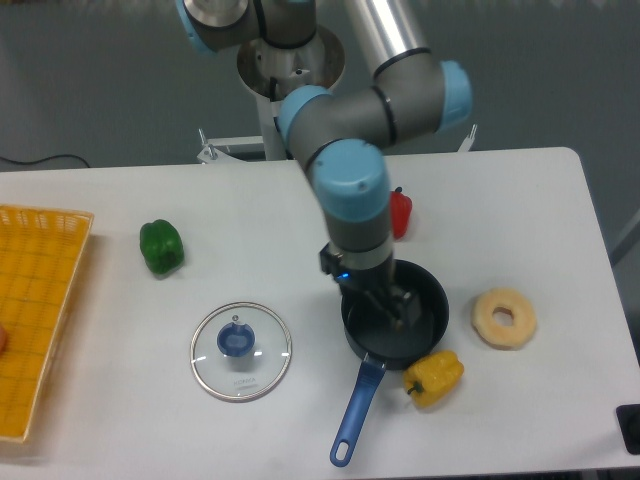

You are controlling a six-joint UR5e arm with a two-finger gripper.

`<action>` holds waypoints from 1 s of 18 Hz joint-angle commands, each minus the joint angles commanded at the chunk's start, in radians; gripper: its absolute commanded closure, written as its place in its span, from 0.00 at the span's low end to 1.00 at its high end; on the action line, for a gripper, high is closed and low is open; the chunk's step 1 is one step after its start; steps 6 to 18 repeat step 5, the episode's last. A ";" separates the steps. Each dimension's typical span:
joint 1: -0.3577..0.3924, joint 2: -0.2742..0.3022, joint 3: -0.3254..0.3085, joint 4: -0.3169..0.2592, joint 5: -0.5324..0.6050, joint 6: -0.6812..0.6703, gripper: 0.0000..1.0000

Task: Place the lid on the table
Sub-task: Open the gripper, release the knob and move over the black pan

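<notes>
The lid [241,351], a clear glass disc with a silver rim and a blue knob, lies flat on the white table [500,200] at the front left of centre, with nothing touching it. My gripper [388,305] hangs well to its right, over the black pan [425,318]. Its fingers look open with nothing between them.
The pan's blue handle [355,415] points toward the front edge. A yellow pepper [433,377] lies beside the pan, with a pale ring [504,317] to its right. A red pepper [402,215] is partly behind the arm, a green pepper [161,246] sits left, and a yellow basket [35,300] stands far left.
</notes>
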 joint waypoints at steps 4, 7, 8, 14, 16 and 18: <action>0.022 0.000 0.000 0.000 -0.002 0.031 0.00; 0.023 0.005 0.000 0.000 -0.005 0.031 0.00; 0.023 0.005 0.000 0.000 -0.005 0.031 0.00; 0.023 0.005 0.000 0.000 -0.005 0.031 0.00; 0.023 0.005 0.000 0.000 -0.005 0.031 0.00; 0.023 0.005 0.000 0.000 -0.005 0.031 0.00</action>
